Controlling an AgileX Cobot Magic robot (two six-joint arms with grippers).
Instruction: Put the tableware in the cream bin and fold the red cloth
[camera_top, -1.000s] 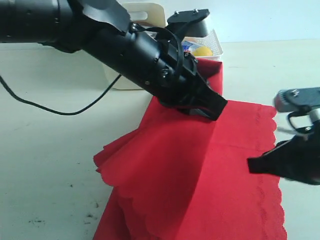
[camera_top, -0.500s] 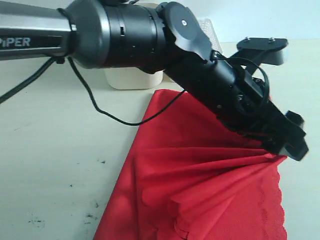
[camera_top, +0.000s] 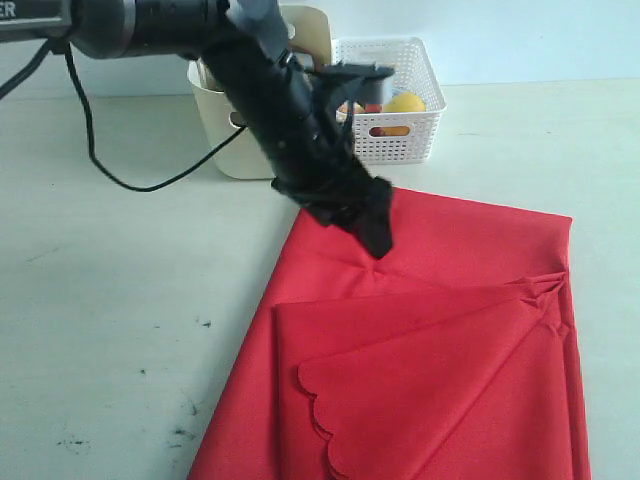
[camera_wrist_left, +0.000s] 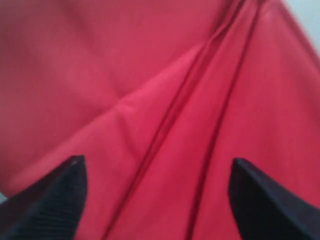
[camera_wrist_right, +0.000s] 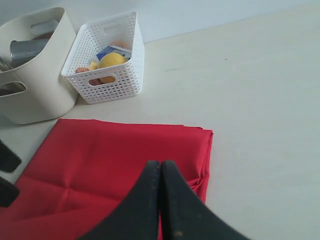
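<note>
Red cloth (camera_top: 440, 330), a large bright rectangular sheet of fabric, lies on the pale tabletop (camera_top: 100, 300) at the near right of the exterior view. Its long axis runs from the near edge away toward the bins. Nearest, a flap with a scalloped edge (camera_top: 315, 410) lies slantwise on top of the sheet and ends in a small bunched pleat (camera_top: 545, 288) at the right border, so the fold looks begun but not squared. Further back, the black left end effector (camera_top: 378, 238) points down at the cloth's far left part, just beyond the flap. Its wrist view shows the two fingers wide apart with only red fabric below them; whether they touch it I cannot tell. The right end effector (camera_wrist_right: 160, 172) is pinched fully together and empty, off to the side and out of the exterior view. Farthest, apart from the cloth, stand the tall cream plastic bin (camera_top: 212, 110), with a shiny steel cup (camera_wrist_right: 27, 49) inside, and beside it the low white lattice basket (camera_top: 400, 145) of toy food.
</note>
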